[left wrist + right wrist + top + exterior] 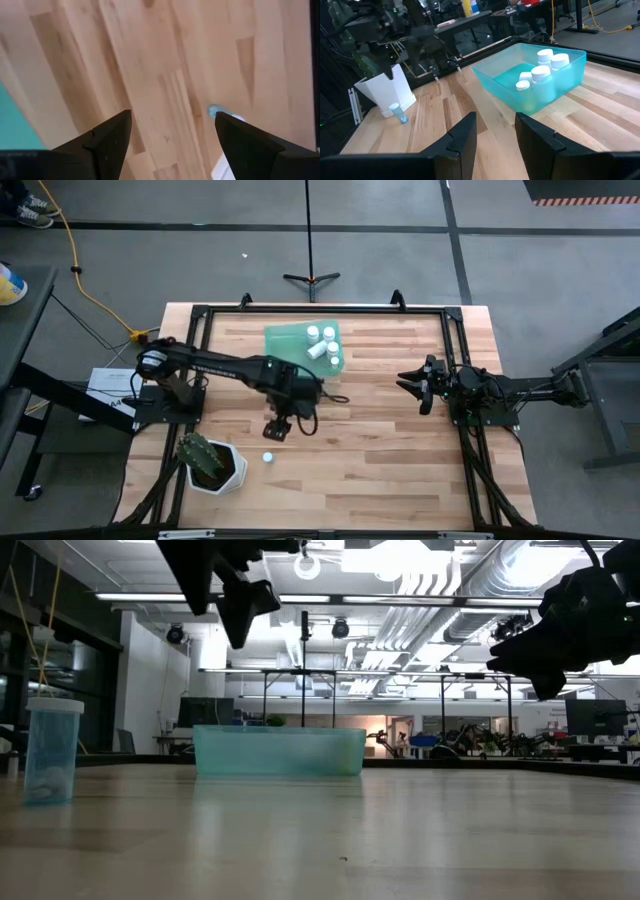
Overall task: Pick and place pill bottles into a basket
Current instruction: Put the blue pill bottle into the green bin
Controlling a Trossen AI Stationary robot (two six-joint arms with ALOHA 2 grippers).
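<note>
The teal basket (303, 345) stands at the table's far middle with several white-capped pill bottles (318, 348) in it; it also shows in the right wrist view (535, 85) and the low view (280, 750). One bluish pill bottle (268, 457) stands upright on the table near the front left; it also shows in the low view (50, 752) and the left wrist view (215, 111). My left gripper (277, 428) is open and empty in the air, a little to the far side of that bottle (172, 114). My right gripper (408, 383) is open and empty at the table's right (495, 130).
A white hexagonal pot with a cactus (212, 465) stands at the front left, close to the loose bottle. A black frame (300, 308) runs around the table's edges. Bare wood lies between the two grippers and toward the near edge.
</note>
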